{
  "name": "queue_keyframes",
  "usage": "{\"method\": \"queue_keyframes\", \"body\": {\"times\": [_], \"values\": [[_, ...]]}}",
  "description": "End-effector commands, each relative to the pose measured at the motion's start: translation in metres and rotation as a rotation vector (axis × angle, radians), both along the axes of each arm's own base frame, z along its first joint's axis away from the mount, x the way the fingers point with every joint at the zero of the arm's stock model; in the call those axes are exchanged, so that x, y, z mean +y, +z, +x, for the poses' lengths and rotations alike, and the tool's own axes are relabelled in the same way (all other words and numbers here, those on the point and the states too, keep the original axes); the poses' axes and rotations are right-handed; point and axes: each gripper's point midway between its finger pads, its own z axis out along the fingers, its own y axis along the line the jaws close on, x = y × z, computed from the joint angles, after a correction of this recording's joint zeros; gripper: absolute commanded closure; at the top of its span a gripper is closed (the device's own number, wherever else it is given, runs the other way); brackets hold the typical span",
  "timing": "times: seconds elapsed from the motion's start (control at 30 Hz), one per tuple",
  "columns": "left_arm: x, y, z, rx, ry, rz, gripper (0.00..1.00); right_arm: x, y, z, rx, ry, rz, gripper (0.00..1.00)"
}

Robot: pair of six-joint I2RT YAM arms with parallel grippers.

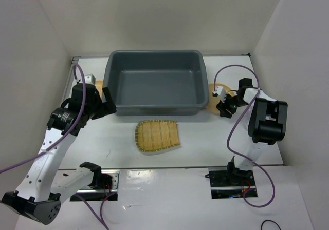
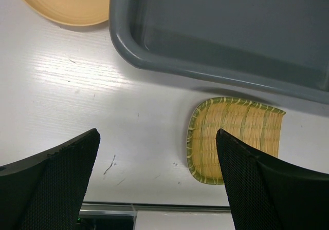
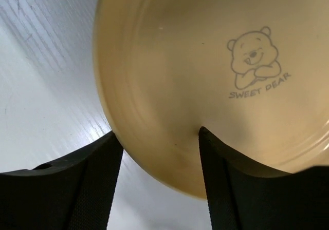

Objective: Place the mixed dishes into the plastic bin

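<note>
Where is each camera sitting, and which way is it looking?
Top external: above and behind the robot, looking down on the table; shows left arm, right arm, left pincer, right pincer, grey bin, bamboo tray.
Left wrist: on the left wrist, looking down past its own black fingers at the bin's corner, the tray and a tan plate.
Right wrist: on the right wrist, close over the bear plate, whose rim lies between its fingers.
Shared: top and left wrist both show bin and tray.

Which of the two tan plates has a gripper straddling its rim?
The bear-printed plate right of the bin: the right gripper, open, straddles its rim. The plate left of the bin lies untouched.
</note>
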Motion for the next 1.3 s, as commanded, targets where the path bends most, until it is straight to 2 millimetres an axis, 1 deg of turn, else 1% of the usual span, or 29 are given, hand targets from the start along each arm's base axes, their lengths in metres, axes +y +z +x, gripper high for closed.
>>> {"method": "queue_keyframes", "body": {"times": [0.0, 0.03, 0.13, 0.17, 0.2, 0.23, 0.27, 0.3, 0.33, 0.37, 0.47, 0.5, 0.57, 0.63, 0.7, 0.73, 0.8, 0.83, 0.87, 0.9, 0.93, 1.0, 1.07, 1.1, 1.13, 1.17, 1.2, 1.23, 1.27], "values": [[0.001, 0.021, -0.002, -0.051, 0.026, -0.027, 0.00, 0.006, -0.012, -0.014, 0.090, 0.039, 0.029, 0.37], [0.001, 0.021, -0.002, -0.051, 0.026, -0.027, 0.00, 0.005, -0.016, -0.019, 0.112, 0.037, 0.025, 0.42], [0.003, 0.023, -0.003, -0.061, 0.038, -0.031, 0.00, 0.006, -0.014, -0.024, 0.135, 0.054, 0.027, 0.54], [0.003, 0.023, -0.003, -0.061, 0.038, -0.031, 0.00, 0.005, -0.014, -0.027, 0.146, 0.053, 0.021, 0.65], [0.003, 0.023, -0.003, -0.061, 0.038, -0.031, 0.00, 0.003, -0.013, -0.024, 0.139, 0.051, 0.010, 0.71], [0.003, 0.025, -0.004, -0.070, 0.044, -0.041, 0.00, 0.007, -0.016, -0.025, 0.154, 0.054, 0.014, 0.76], [0.003, 0.025, -0.004, -0.070, 0.044, -0.041, 0.00, 0.006, -0.017, -0.029, 0.174, 0.043, 0.006, 0.83], [0.003, 0.027, -0.005, -0.079, 0.044, -0.044, 0.00, 0.007, -0.018, -0.033, 0.201, 0.044, 0.012, 0.87], [0.003, 0.027, -0.005, -0.079, 0.044, -0.044, 0.00, 0.006, -0.015, -0.031, 0.200, 0.044, 0.012, 0.91], [0.003, 0.030, -0.007, -0.089, 0.044, -0.047, 0.00, 0.007, -0.020, -0.033, 0.227, 0.044, 0.017, 0.93], [0.004, 0.029, -0.009, -0.092, 0.044, -0.048, 0.00, 0.006, -0.014, -0.027, 0.231, 0.024, 0.021, 0.96], [0.004, 0.031, -0.011, -0.101, 0.050, -0.058, 0.00, 0.008, -0.009, -0.023, 0.226, 0.016, 0.040, 0.97], [0.005, 0.034, -0.012, -0.112, 0.049, -0.061, 0.00, 0.010, 0.007, -0.009, 0.170, 0.012, 0.053, 0.99], [0.005, 0.030, -0.013, -0.104, 0.050, -0.059, 0.00, 0.014, 0.019, 0.001, 0.129, 0.019, 0.080, 1.00], [0.005, 0.032, -0.014, -0.112, 0.055, -0.068, 0.00, 0.019, 0.034, 0.018, 0.084, 0.017, 0.100, 1.00], [0.005, 0.030, -0.016, -0.112, 0.055, -0.069, 0.00, 0.016, 0.045, 0.031, 0.045, 0.007, 0.095, 1.00], [0.005, 0.032, -0.017, -0.121, 0.062, -0.081, 0.00, 0.017, 0.057, 0.041, 0.021, -0.017, 0.114, 1.00], [0.005, 0.034, -0.016, -0.130, 0.062, -0.084, 0.00, 0.017, 0.070, 0.055, -0.026, -0.024, 0.120, 1.00], [0.005, 0.033, -0.018, -0.131, 0.068, -0.091, 0.00, 0.018, 0.081, 0.063, -0.060, -0.033, 0.131, 1.00], [0.005, 0.033, -0.018, -0.131, 0.068, -0.092, 0.00, 0.017, 0.087, 0.069, -0.078, -0.043, 0.132, 1.00], [0.006, 0.035, -0.019, -0.140, 0.068, -0.094, 0.00, 0.016, 0.102, 0.080, -0.136, -0.046, 0.135, 1.00], [0.005, 0.035, -0.019, -0.140, 0.073, -0.102, 0.00, 0.017, 0.114, 0.090, -0.166, -0.066, 0.153, 1.00], [0.006, 0.037, -0.020, -0.149, 0.073, -0.105, 0.00, 0.016, 0.136, 0.106, -0.227, -0.080, 0.164, 1.00], [0.006, 0.037, -0.020, -0.149, 0.073, -0.105, 0.00, 0.016, 0.144, 0.110, -0.232, -0.112, 0.181, 1.00], [0.006, 0.039, -0.022, -0.159, 0.073, -0.108, 0.00, 0.015, 0.159, 0.118, -0.265, -0.122, 0.184, 1.00], [0.008, 0.039, -0.022, -0.161, 0.080, -0.102, 0.00, 0.014, 0.164, 0.124, -0.279, -0.133, 0.190, 1.00], [0.007, 0.039, -0.022, -0.161, 0.085, -0.110, 0.00, 0.016, 0.174, 0.128, -0.290, -0.150, 0.214, 1.00], [0.008, 0.042, -0.024, -0.172, 0.085, -0.114, 0.00, 0.015, 0.188, 0.134, -0.320, -0.156, 0.217, 1.00], [0.008, 0.042, -0.024, -0.172, 0.085, -0.114, 0.00, 0.021, 0.196, 0.137, -0.336, -0.149, 0.233, 1.00]]}}
